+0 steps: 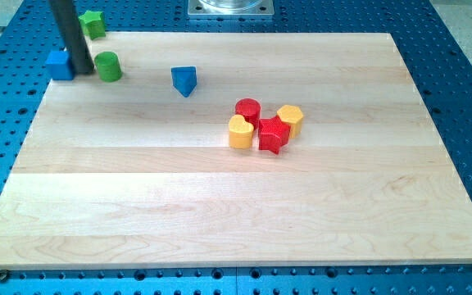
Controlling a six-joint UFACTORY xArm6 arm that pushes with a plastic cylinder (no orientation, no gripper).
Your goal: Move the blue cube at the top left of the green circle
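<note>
- The blue cube [59, 64] sits at the far top-left corner of the wooden board [220, 188], right at the board's edge, directly at nine o'clock from the green circle [108, 66] and near it.
- My tip [83, 70] stands in the narrow gap between the two, touching or all but touching the cube's three o'clock face; the rod hides the exact contact, so I cannot tell which.
- There is no claw on this arm, only the bare rod, so nothing opens, closes or grips.
- Judged from this layout, the cube lies level with the circle rather than at its ten or eleven o'clock, so the remaining shift is toward twelve o'clock. For that the tip would have to come round to the cube's six o'clock side.
- A green star [93, 24] rests at about eleven o'clock from the circle, near the spot the cube should reach; it could get nudged.
- Further out, a blue triangle [184, 80] lies at three o'clock from the circle.
- Well apart, mid-board, sits a tight cluster: red circle [247, 110], red star [273, 135], yellow heart [239, 132], yellow hexagon [291, 119].
- No containers are in view.
</note>
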